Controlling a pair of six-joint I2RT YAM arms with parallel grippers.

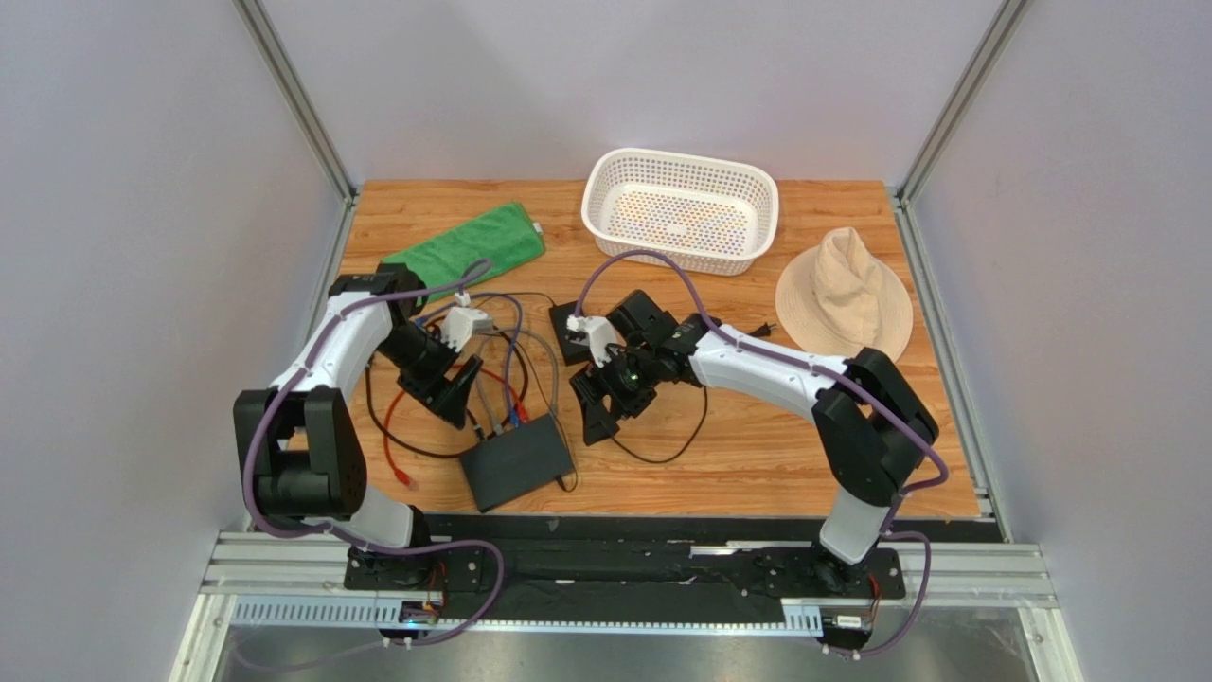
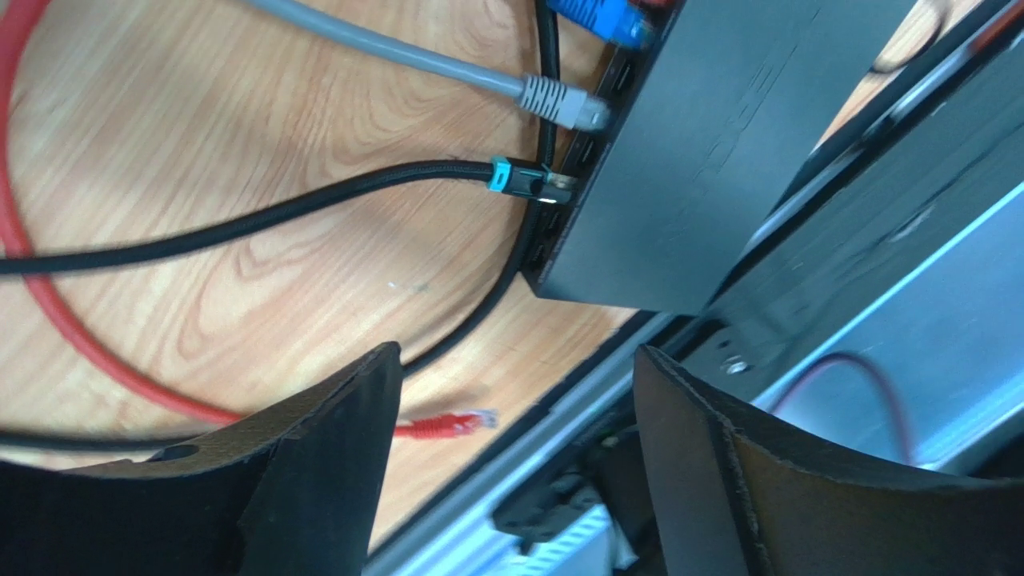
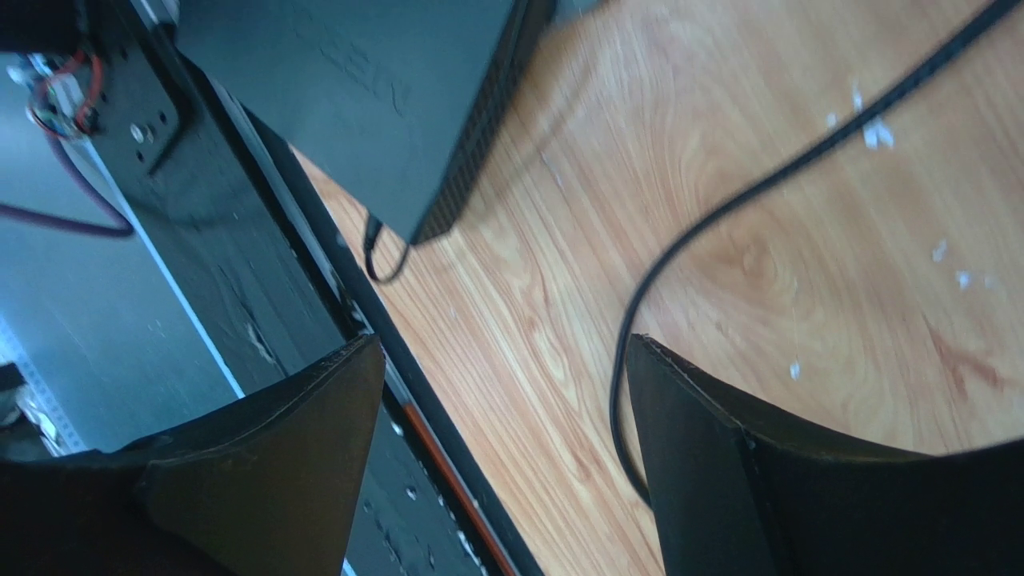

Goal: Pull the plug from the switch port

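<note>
The switch [image 1: 515, 462] is a flat black box near the table's front edge. In the left wrist view the switch [image 2: 721, 144] has a grey plug [image 2: 565, 106], a black plug with a teal band [image 2: 523, 180] and a blue plug [image 2: 601, 18] at the sockets along its edge. A red plug [image 2: 451, 424] lies loose on the wood. My left gripper [image 1: 458, 390] is open and empty, hovering left of the switch, with its jaws [image 2: 517, 396] apart over the wood. My right gripper [image 1: 595, 417] is open and empty, right of the switch [image 3: 361, 84].
A thin black cord [image 3: 721, 216] loops on the wood under my right gripper. A red cable [image 1: 391, 448] curls left of the switch. A green cloth [image 1: 470, 249], a white basket [image 1: 680, 206] and a beige hat [image 1: 844, 294] lie at the back.
</note>
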